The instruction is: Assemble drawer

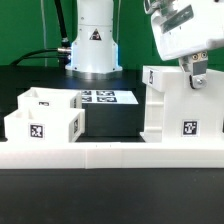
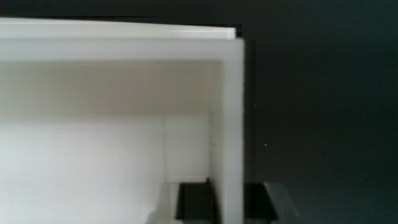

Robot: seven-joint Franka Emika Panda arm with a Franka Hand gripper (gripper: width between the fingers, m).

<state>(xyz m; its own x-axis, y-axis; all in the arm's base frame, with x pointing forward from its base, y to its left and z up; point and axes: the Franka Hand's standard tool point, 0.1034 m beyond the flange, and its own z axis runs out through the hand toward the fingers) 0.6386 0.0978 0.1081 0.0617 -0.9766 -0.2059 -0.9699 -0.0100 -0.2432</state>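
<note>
In the exterior view, the hand [image 1: 197,78] was clamped on the top edge of the tall casing [image 1: 172,112], at that view's right on the bench [image 1: 110,195]; 2 trays [image 1: 45,125] stood left. In the wrist view, its fingers [image 2: 196,200] pinched the casing's thin wall [image 2: 228,110].

The dark jaws press both faces of one thin wall of the white drawer casing [image 2: 228,110].
</note>
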